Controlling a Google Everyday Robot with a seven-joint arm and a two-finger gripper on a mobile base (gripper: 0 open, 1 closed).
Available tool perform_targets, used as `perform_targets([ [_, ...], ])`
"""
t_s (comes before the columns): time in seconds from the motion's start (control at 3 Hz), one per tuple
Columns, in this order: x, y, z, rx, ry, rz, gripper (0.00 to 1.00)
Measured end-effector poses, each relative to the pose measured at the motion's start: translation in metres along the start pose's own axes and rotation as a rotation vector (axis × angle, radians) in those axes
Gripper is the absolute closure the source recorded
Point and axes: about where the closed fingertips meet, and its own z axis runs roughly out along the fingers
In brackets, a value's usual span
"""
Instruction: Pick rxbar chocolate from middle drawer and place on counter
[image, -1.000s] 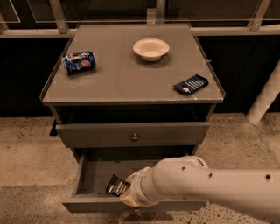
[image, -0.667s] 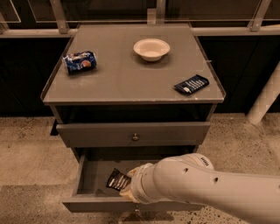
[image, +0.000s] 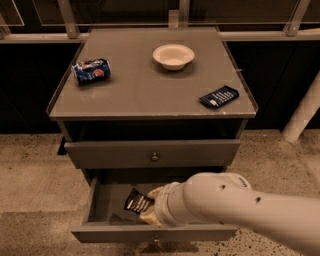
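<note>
The rxbar chocolate (image: 135, 201), a small black wrapper with white print, is tilted up above the floor of the open middle drawer (image: 150, 233). My gripper (image: 150, 207) reaches into the drawer from the right, is shut on the bar's right end, and is mostly hidden behind my white arm (image: 235, 210). The grey counter (image: 145, 90) is the cabinet top above.
On the counter stand a white bowl (image: 173, 55), a blue can on its side (image: 91, 70) and a dark blue packet (image: 218, 96). The upper drawer front (image: 152, 152) is closed just above my arm. A white post (image: 302, 112) stands at the right.
The bar and my gripper have moved up and slightly right inside the drawer; the bar now stands higher above the drawer floor.
</note>
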Motion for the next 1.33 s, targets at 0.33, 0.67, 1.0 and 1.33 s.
perform_targets([
  [0.33, -0.006, -0.035, -0.036, 0.005, -0.056, -0.019, 1.0],
  [0.67, -0.029, -0.068, -0.083, 0.023, -0.073, -0.138, 1.0],
  [1.0, -0.054, -0.098, -0.118, 0.038, -0.078, -0.225, 1.0],
  [1.33, -0.089, -0.115, -0.153, 0.067, -0.083, -0.32, 1.0],
])
